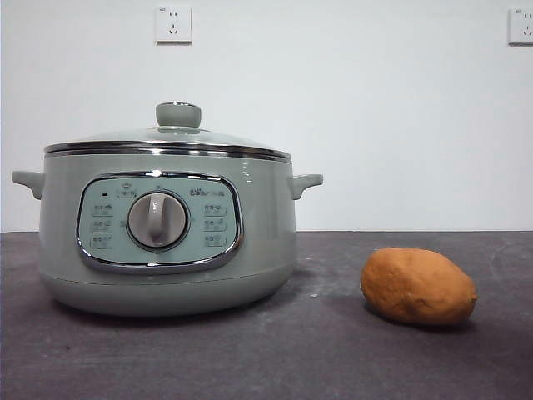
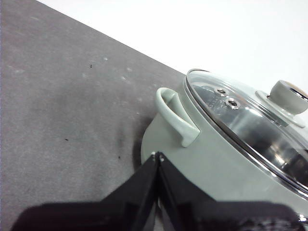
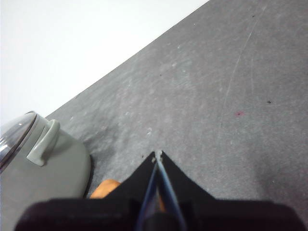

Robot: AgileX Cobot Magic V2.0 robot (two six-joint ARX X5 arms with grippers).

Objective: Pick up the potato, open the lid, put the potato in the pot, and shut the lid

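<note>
Front view: the pot (image 1: pixel 166 242) stands on the dark grey worktop (image 1: pixel 333 350) at the left of the scene, its chrome-framed control panel (image 1: pixel 158 221) with a grey dial (image 1: pixel 157 220) turned toward the near edge. The lid (image 1: pixel 166 137) sits closed on the pot's rim, with the sage-green knob (image 1: pixel 178 114) upright at its centre. One small side handle (image 1: pixel 27 181) projects to the left and another (image 1: pixel 306 183) to the right. The potato (image 1: pixel 418 286) lies on the worktop to the right of the pot, apart from it and somewhat nearer the viewer, resting on its long side. Two wall sockets (image 1: pixel 173 24) are set high on the white wall behind (the second is cut by the right edge).

Left wrist view: the left gripper (image 2: pixel 158 155) hangs above the worktop just beside the pot's wall, below one handle; its black fingers (image 2: pixel 139 187) are pressed together at the tips and hold nothing. The glass lid shows the pot's shiny interior through it.

Right wrist view: the right gripper (image 3: pixel 157 155) is over the worktop to the right of the pot, its fingers (image 3: pixel 179 185) likewise pressed together and empty. A sliver of the orange potato shows beneath them, largely hidden by the fingers.
</note>
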